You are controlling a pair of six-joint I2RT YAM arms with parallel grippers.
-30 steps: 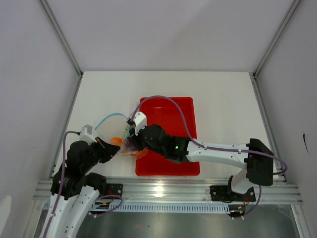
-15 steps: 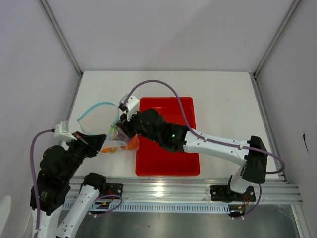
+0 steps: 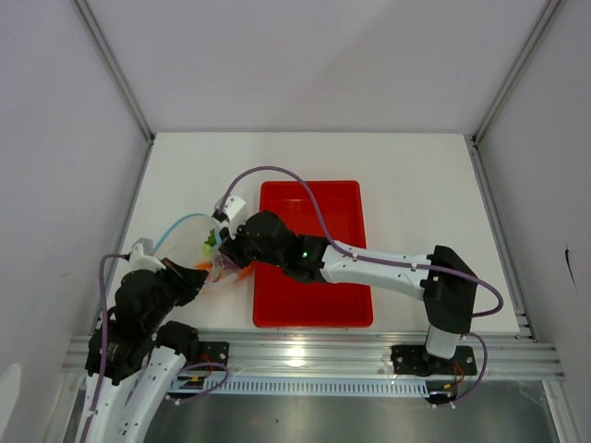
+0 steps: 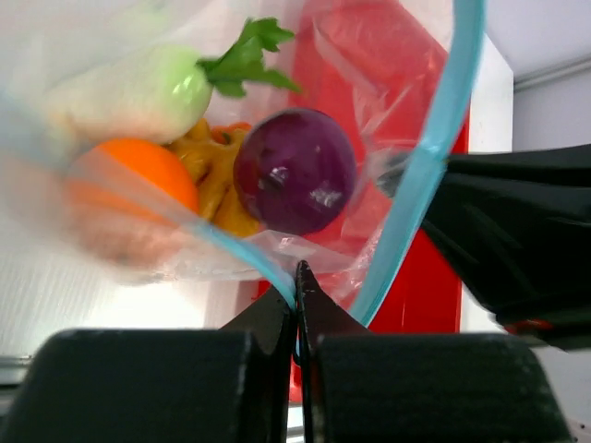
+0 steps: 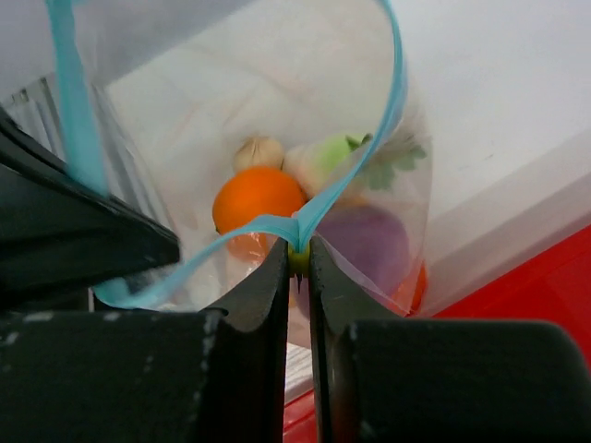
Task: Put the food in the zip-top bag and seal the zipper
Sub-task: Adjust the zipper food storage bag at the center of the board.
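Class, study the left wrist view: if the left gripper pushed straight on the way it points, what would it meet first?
Probably the purple onion, lying inside the bag whose zipper the left gripper pinches. Only thin film lies between them, though depth is hard to judge.

Clear floppy zip-top bag (image 3: 215, 261) sits just left of the red tray, mouth gaping. Zipper (image 4: 434, 138), a thin blue strip, unsealed and bowed into a wide loop. It is nipped at one spot by the left gripper (image 4: 297, 277) and at another by the right gripper (image 5: 297, 254). Food heaped at the bottom: white radish (image 4: 138, 92) with green stem, orange (image 4: 138, 180), yellow ginger (image 4: 217, 175), purple onion (image 4: 295, 171), pale garlic (image 5: 259, 150). Orange sliver low by the onion, too hidden to name.
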